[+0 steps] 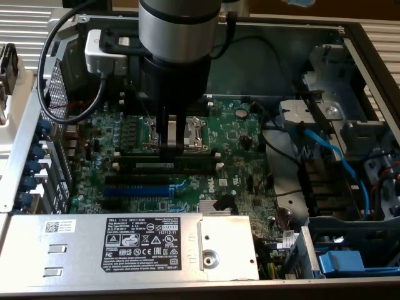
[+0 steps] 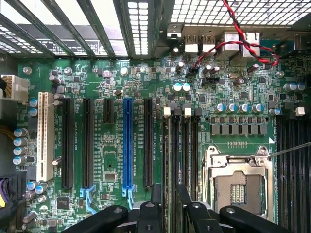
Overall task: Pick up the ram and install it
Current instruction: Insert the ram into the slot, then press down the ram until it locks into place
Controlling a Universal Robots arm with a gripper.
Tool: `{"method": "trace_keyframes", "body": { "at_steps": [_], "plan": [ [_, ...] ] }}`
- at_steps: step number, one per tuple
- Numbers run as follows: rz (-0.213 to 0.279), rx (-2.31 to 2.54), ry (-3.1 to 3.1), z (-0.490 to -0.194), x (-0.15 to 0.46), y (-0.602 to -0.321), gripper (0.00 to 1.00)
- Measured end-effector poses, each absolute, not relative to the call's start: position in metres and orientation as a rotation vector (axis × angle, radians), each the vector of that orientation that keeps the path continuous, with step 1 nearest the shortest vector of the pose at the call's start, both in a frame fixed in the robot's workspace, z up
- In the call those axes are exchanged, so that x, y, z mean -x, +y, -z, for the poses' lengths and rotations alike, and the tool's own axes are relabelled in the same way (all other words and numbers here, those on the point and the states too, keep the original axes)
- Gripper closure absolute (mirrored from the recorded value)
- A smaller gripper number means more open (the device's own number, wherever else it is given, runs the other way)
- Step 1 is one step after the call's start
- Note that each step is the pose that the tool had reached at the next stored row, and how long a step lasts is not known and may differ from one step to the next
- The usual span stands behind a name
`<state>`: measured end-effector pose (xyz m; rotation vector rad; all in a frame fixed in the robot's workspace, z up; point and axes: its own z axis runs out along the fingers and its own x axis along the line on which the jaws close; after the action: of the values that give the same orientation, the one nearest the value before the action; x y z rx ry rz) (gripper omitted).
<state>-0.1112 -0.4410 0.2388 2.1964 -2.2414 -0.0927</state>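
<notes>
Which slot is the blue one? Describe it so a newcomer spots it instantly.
Start at the green motherboard in the open computer case and find its row of parallel expansion slots. The blue slot sits between a short black slot and a long black slot. It alone is blue; the rest are black, plus one white slot at the row's end.

Silver-grey cylindrical arm (image 1: 178, 28) with black band, looped black cable (image 1: 47, 69), white wrist camera box (image 1: 103, 51).
</notes>
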Motion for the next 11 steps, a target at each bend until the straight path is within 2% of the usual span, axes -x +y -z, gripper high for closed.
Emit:
{"method": "trace_keyframes", "body": {
  "at_steps": [11],
  "plan": [
    [0.093, -2.196, -2.241, -0.239, 0.1112, -0.441, 0.73]
  ]
}}
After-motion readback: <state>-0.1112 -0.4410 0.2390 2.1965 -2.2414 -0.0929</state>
